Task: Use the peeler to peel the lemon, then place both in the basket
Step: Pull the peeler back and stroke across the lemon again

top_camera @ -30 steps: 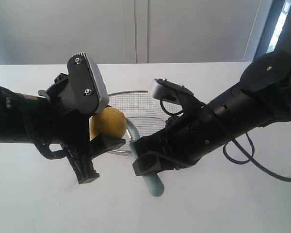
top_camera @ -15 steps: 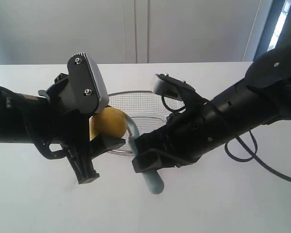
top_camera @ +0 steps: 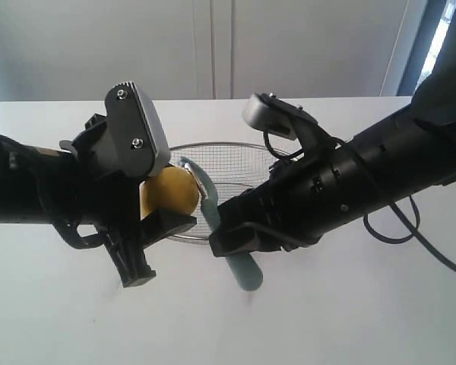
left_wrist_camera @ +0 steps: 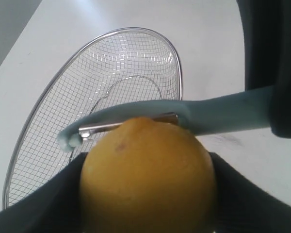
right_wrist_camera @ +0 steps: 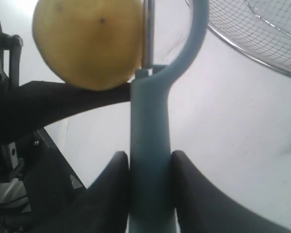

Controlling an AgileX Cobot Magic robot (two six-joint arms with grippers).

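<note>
Between the two dark pads of the right tool (right_wrist_camera: 150, 167) sits the pale teal handle of the peeler (right_wrist_camera: 150, 121), clamped in a narrow grip. Its long axis runs crosswise to the tool's fingers, with the butt end below the pads and the curved head and metal blade above them. The blade lies flat against the side of the lemon (right_wrist_camera: 87, 43). The left tool (left_wrist_camera: 148, 204) grips the lemon, its pads spread wide around the fruit. Just past the blade, beyond both tools, lies the basket (left_wrist_camera: 177, 73) with its mesh bowl.

The left wrist view shows the blade lying across the lemon's far side, between the fruit and the basket rim. Only the right wrist view shows the handle seated squarely between the pads. The exterior view alone shows both tools meeting over the white table (top_camera: 327, 319), with the peeler's butt pointing toward the camera. A pale grey panelled wall (top_camera: 213, 46) stands behind, with a strip of window (top_camera: 441, 38) at one upper corner.
</note>
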